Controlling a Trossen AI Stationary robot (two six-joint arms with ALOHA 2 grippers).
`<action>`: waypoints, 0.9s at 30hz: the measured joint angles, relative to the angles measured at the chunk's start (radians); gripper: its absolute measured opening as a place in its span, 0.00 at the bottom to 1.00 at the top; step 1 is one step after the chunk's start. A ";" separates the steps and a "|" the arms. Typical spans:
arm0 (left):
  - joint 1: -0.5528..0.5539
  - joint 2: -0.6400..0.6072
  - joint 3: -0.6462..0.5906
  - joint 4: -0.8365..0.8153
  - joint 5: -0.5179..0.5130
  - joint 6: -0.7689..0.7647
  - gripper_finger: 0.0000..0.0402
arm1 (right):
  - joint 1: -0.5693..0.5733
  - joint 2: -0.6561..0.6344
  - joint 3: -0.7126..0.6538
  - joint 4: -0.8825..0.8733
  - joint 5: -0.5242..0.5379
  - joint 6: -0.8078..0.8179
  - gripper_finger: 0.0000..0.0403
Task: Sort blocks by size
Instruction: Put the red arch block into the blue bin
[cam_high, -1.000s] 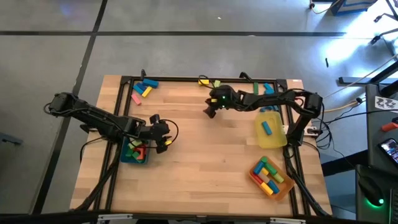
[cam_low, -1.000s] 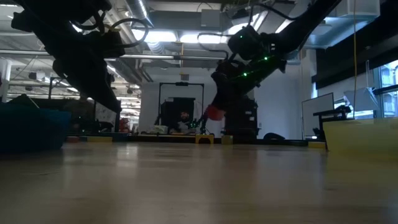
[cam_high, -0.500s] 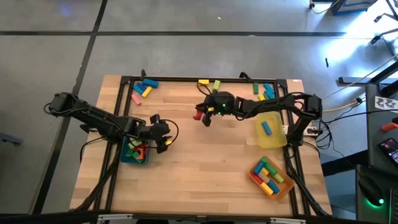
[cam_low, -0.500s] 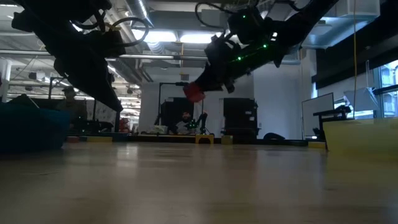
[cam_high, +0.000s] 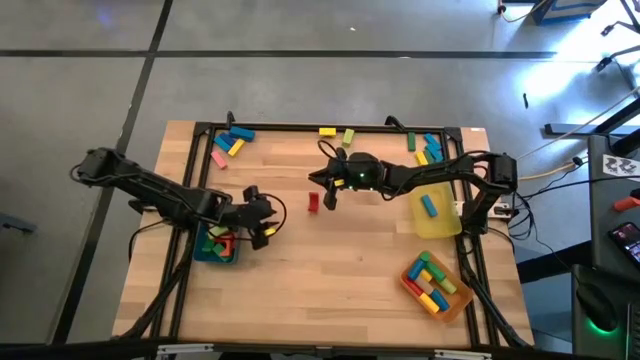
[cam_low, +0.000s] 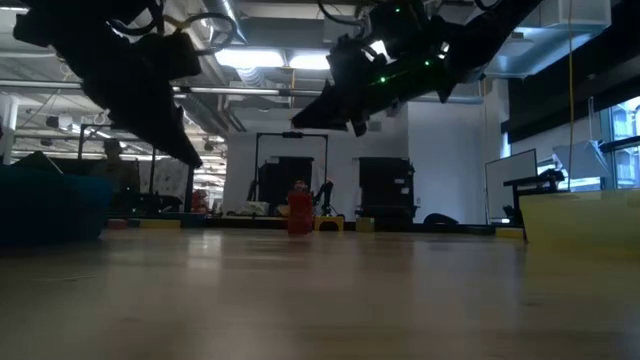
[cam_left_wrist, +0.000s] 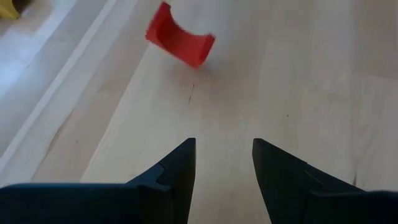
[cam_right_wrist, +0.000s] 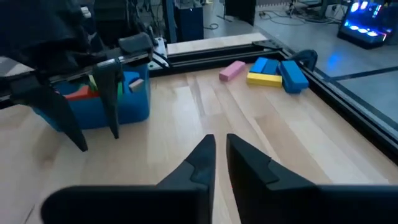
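A red arch block is down on the wood near the table's middle, free of both grippers; it also shows in the low view and the left wrist view. My right gripper hangs above and just beyond it, shut and empty, pointing toward the table's left. My left gripper stands open and empty beside the teal tray, facing the red block.
The teal tray holds a few blocks. A yellow tray with one blue block and an orange tray with several blocks stand at the right. Loose blocks lie along the far edge at left, middle and right.
My right gripper has swung toward the table's left edge and risen, tipping from pointing down to nearly level. The red arch block that it carried has left its fingers and fallen to the table below it.
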 joint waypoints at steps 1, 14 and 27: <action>0.000 -0.011 0.000 -0.003 0.000 0.000 0.36 | 0.001 0.000 0.000 0.001 -0.005 0.000 0.08; -0.005 -0.125 0.001 -0.032 -0.001 -0.004 0.36 | 0.006 0.000 0.000 -0.029 -0.006 0.005 0.06; -0.024 -0.123 0.001 -0.030 -0.001 -0.004 0.36 | 0.026 0.033 0.000 -0.315 -0.005 0.176 0.67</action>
